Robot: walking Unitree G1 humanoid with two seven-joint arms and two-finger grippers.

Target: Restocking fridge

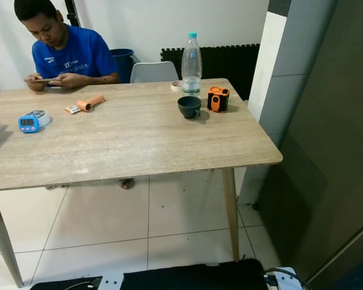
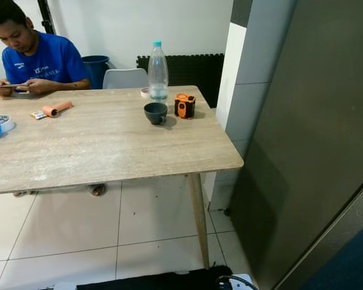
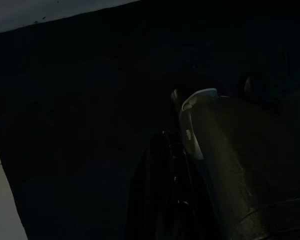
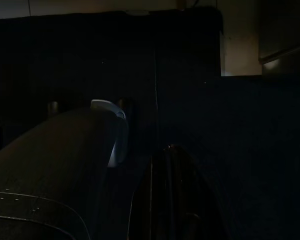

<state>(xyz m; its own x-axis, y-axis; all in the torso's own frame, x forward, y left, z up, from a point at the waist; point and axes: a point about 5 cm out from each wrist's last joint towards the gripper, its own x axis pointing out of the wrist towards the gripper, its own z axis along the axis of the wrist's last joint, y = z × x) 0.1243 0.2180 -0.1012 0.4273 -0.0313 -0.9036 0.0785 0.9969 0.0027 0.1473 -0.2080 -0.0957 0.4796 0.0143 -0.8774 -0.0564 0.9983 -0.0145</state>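
Table [image 1: 139,145] edge nearest; water bottle [image 1: 192,63] at one o'clock, beside dark cup [image 1: 189,107]; fridge [image 2: 308,139] at three o'clock. Approach step (nothing grasped); next, reach the bottle. Both grippers' finger state: cannot tell.

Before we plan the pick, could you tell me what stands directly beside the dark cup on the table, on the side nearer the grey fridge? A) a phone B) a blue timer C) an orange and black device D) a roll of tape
C: the orange and black device sits right next to the dark cup, with the water bottle behind them.
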